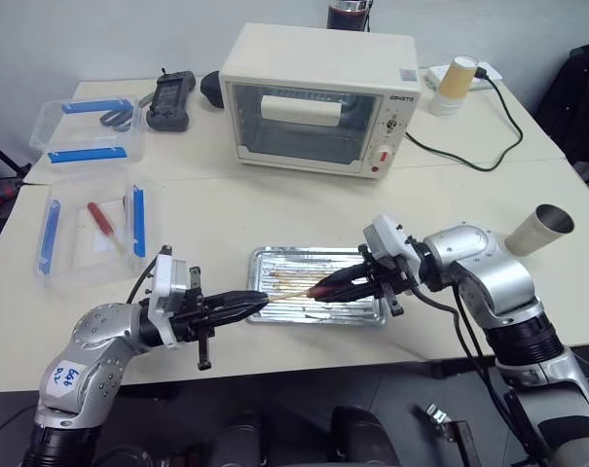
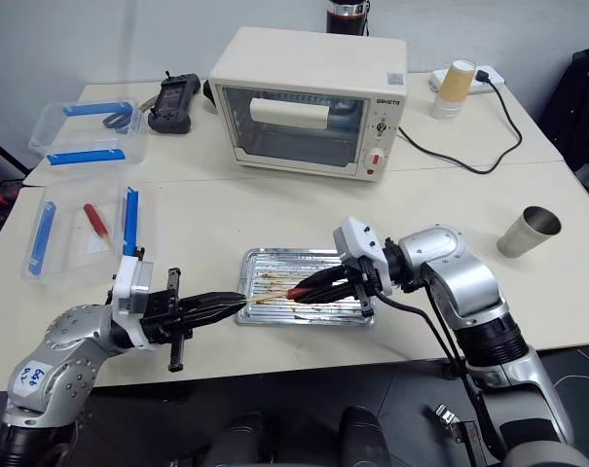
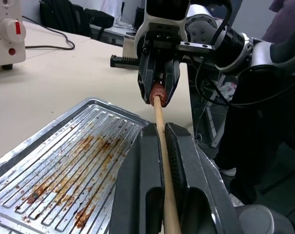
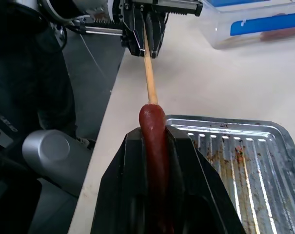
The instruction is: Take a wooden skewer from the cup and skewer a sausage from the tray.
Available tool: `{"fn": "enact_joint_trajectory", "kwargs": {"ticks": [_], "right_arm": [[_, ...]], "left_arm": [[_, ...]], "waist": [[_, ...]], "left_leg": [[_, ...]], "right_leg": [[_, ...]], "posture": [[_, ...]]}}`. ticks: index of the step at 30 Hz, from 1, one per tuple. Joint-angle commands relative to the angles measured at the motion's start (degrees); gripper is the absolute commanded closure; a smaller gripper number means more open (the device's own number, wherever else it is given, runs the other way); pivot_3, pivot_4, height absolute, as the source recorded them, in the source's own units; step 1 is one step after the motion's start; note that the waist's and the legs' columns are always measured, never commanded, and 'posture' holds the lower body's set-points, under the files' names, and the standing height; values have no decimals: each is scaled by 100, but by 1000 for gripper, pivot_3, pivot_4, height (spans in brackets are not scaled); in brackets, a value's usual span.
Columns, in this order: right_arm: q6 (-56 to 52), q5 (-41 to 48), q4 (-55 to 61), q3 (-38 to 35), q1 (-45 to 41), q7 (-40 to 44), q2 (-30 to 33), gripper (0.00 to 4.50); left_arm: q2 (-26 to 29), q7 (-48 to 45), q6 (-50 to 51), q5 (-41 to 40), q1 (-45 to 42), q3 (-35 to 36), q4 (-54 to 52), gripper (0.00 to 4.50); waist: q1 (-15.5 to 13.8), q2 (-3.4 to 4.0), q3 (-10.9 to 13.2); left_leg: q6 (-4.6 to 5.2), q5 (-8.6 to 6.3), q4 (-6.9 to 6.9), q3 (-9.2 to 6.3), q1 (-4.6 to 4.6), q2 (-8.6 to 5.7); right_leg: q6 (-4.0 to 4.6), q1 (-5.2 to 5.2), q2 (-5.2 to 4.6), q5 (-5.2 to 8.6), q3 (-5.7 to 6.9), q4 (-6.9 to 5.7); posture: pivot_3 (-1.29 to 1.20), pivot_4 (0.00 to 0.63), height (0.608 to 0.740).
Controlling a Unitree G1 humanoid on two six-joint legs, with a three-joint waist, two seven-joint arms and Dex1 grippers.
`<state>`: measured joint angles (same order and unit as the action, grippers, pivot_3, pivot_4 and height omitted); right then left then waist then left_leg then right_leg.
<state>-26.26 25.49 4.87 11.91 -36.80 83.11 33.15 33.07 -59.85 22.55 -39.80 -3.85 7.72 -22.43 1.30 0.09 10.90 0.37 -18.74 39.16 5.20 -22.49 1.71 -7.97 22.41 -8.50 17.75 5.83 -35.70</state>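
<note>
Skewer [image 1: 292, 290] clamped in left gripper [image 1: 258, 304], lower centre of frame, its tip meeting the sausage [image 1: 320, 289]. Sausage gripped by right gripper [image 1: 325, 288], both above the tray [image 1: 367, 316]. Cup [image 1: 539, 230] stands far right.

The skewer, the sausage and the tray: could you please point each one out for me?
wooden skewer [image 3: 160, 122], left wrist view, bare shaft between the grippers.
sausage [image 4: 154, 141], right wrist view, its middle, above the fingers.
tray [image 1: 318, 317], left eye view, near rim.
</note>
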Motion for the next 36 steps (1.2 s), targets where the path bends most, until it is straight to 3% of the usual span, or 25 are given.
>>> {"fn": "enact_joint_trajectory", "kwargs": {"ticks": [1,14,24,35,36], "right_arm": [[-218,509,544,3,-105,149,-99,4311],[-575,420,765,278,-385,201,5,4311],[-721,340,800,376,-536,140,-194,4311],[-1223,370,902,238,-458,-65,-186,4311],[-1201,351,888,179,-421,-94,-160,3965]], "left_arm": [[28,-51,22,-94,-108,-162,-220,4500],[125,-477,66,210,-582,-718,141,4500],[-460,-565,88,516,-1228,-1401,466,4500],[-821,-608,99,790,-1303,-1448,570,4500],[-790,-615,87,794,-1254,-1380,562,4500]], "waist": [[-3,0,0],[-5,0,0],[-23,0,0],[-71,-1,0],[-77,-1,0]], "left_leg": [[0,0,0,0,0,0],[0,0,0,1,0,-2],[0,0,2,2,-1,-3],[0,0,3,3,-1,-3],[0,0,3,3,-1,-3]], "right_leg": [[0,0,0,0,0,0],[0,1,1,0,0,0],[0,1,1,0,1,-2],[0,1,1,0,0,-3],[0,1,1,0,0,-3]], "posture": [[0,150,740],[0,150,740],[0,150,740],[0,150,740],[0,150,740]]}}
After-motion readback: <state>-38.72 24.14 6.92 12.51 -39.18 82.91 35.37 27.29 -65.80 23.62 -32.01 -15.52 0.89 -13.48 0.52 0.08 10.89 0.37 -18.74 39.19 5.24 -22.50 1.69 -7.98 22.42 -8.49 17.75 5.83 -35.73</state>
